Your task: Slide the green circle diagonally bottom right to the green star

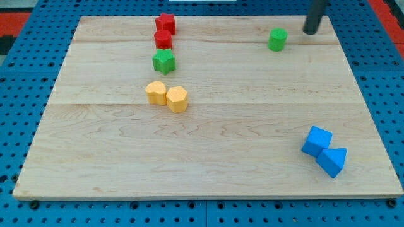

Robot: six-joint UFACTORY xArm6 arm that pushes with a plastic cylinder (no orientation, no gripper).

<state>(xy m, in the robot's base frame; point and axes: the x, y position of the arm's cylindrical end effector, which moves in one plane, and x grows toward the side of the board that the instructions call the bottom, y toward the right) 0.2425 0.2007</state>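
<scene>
The green circle point(277, 39) is a short green cylinder near the view's top right of the wooden board point(208, 157). The green star point(163, 61) sits left of centre near the view's top, far to the left of the circle. My tip point(310, 31) is a dark rod end at the view's top right, just right of the green circle and slightly above it, with a small gap between them.
Two red blocks point(165, 24) point(163, 40) stand in a column directly above the green star. Two yellow blocks point(156, 93) point(177, 99) lie just below the star. Two blue blocks point(317, 140) point(332, 161) sit at the bottom right.
</scene>
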